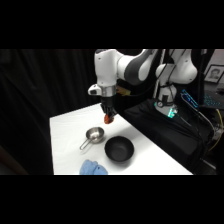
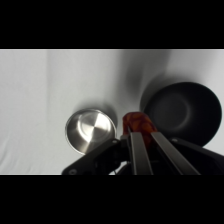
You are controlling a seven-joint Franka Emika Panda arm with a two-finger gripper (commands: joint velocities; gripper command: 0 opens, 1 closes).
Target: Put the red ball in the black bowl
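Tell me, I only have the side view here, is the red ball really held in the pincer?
Observer: Yes. In the wrist view the red ball sits between the fingers of the pincer, clamped.
Operator: Is anything inside the black bowl?
Observer: No. The wrist view looks straight into the black bowl, and its inside shows bare.
Operator: And the steel cup?
Observer: The steel cup also shows empty inside, just shiny metal.

No text — none can be read.
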